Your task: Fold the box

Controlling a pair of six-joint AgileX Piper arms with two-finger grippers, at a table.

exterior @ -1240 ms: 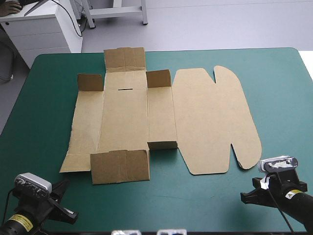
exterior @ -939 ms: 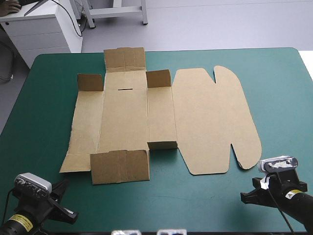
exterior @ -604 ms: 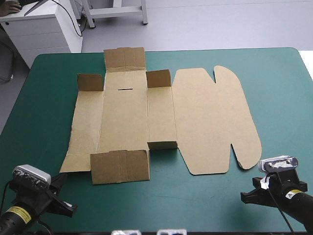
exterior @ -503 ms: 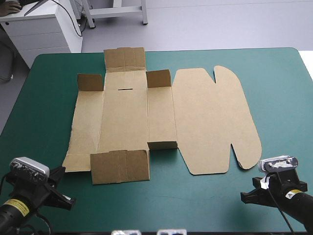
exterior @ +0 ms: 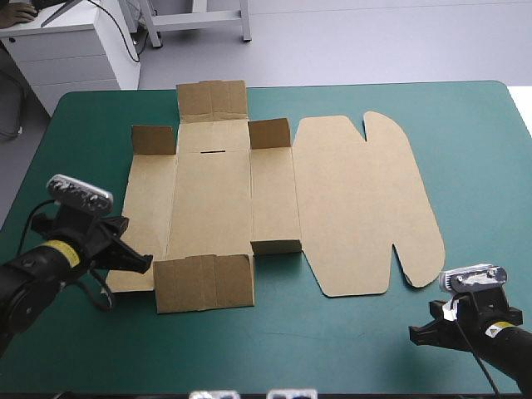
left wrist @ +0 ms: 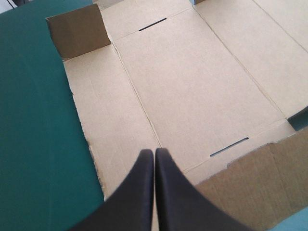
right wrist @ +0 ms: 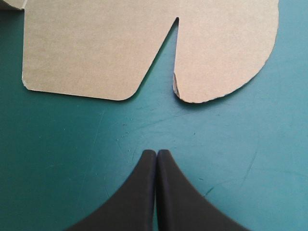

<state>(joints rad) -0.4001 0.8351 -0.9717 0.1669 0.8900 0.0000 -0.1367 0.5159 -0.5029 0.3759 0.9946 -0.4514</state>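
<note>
The brown box (exterior: 249, 199) lies spread out on the teal-green cover, its lid panel (exterior: 366, 208) flat to the right and small corner flaps slightly raised. My left gripper (exterior: 141, 262) is shut and hovers over the box's near-left corner; in the left wrist view its tip (left wrist: 154, 153) points over the left side panel (left wrist: 110, 120), close to the slot (left wrist: 229, 147) in the floor panel. My right gripper (exterior: 420, 334) is shut, resting low near the table's front right. In the right wrist view its tip (right wrist: 156, 154) sits short of the lid's notched edge (right wrist: 175, 82).
A white cabinet (exterior: 75, 50) stands beyond the table's far left corner. Bare teal-green cover (exterior: 332, 341) runs along the front edge between the two arms and to the right of the lid.
My left arm has risen from the front left corner and moved forward and inward, its shut gripper now over the box's near-left corner. The right arm and the box have not moved.
</note>
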